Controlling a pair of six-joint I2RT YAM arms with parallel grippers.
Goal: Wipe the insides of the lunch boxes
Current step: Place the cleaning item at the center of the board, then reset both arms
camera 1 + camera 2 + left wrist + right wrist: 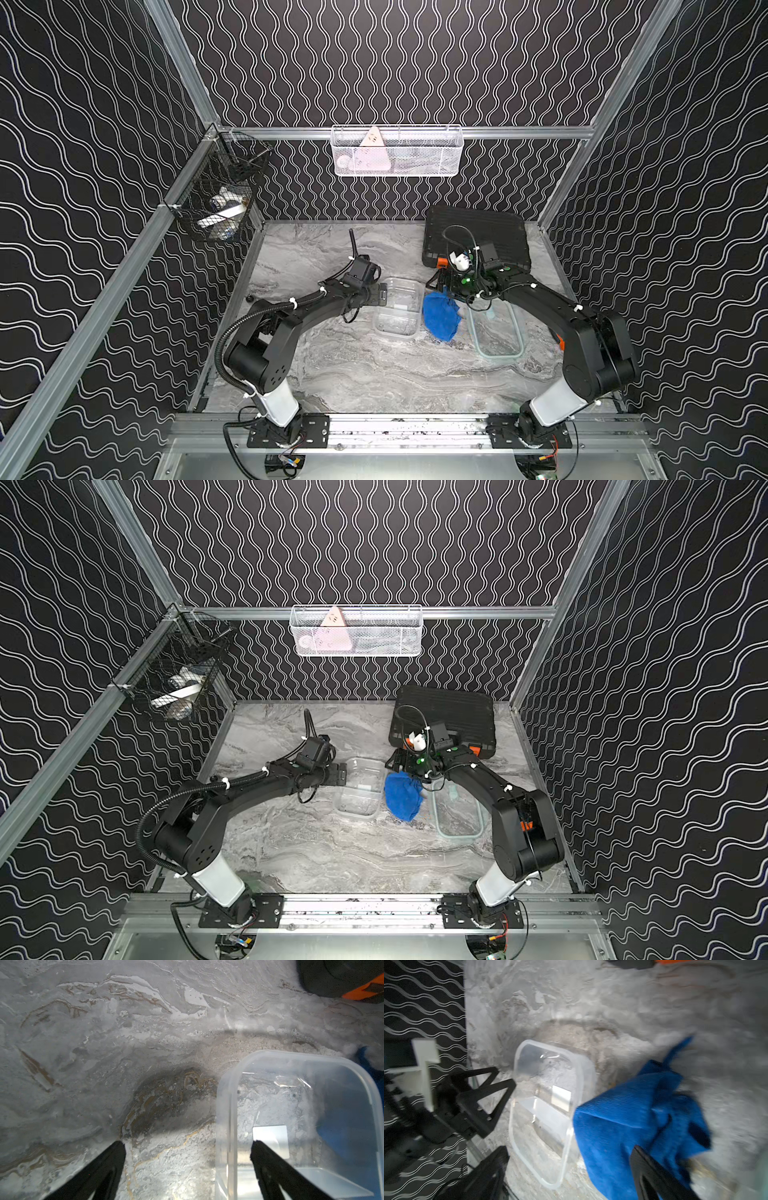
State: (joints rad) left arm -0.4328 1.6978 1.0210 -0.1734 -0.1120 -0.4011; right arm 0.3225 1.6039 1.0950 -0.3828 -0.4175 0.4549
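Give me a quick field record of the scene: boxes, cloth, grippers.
lunch box: clear, lid off, mid-table
second lunch box: clear, green rim, open on table, by right arm
blue cloth: crumpled on table between the two lunch boxes
left gripper: open, straddling lunch box wall
right gripper: open, at the cloth; view blurred
black case: back right

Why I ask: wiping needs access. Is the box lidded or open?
Open: the box is uncovered; a second open one sits beside the cloth.

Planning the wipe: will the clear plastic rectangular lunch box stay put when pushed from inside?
Probably not: the clear plastic lunch box looks thin-walled and empty, so likely light, sliding easily on the smooth marble-look tabletop. Its low, wide shape should resist tipping.
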